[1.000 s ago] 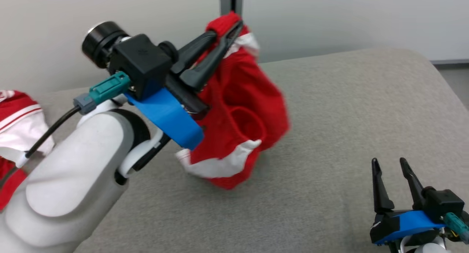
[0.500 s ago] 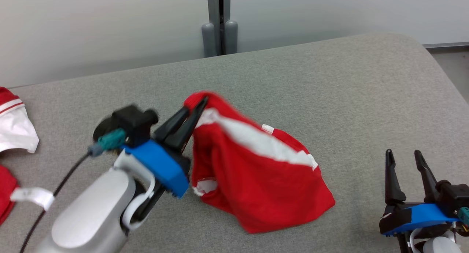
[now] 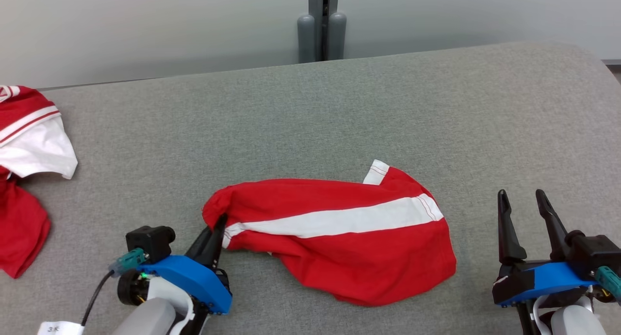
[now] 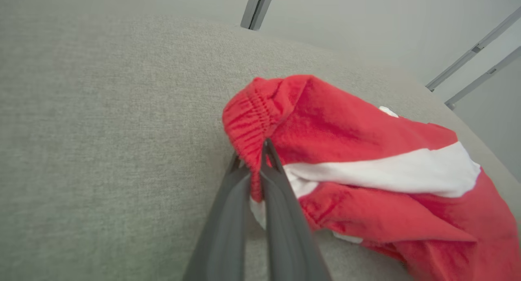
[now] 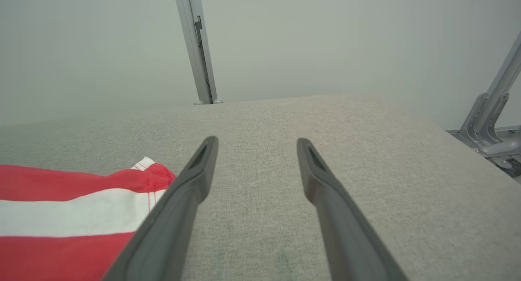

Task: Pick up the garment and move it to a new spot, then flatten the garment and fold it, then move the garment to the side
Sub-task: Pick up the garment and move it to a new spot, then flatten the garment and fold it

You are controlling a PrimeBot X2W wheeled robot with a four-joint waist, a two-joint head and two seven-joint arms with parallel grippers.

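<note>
Garment [image 3: 339,238], red and white, is pinched tight at its stretchy band by the left gripper [image 3: 219,224], close by. Right gripper [image 3: 521,195] has fingers apart, empty. It lies crumpled on the grey cushion [image 3: 339,107]. It looks soft, light and floppy, so grab the corners.

Red garment [image 3: 349,257] w/ white stripe lengthwise, rumpled, lying low on grey surface [image 3: 291,112], centre-front, elastic end at left bunched & pinched in left gripper [image 3: 221,222] fingers, white hem tab at far-right corner

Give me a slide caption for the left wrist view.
Left gripper pinching the gathered edge of the red garment lying on the grey padded surface.
</note>
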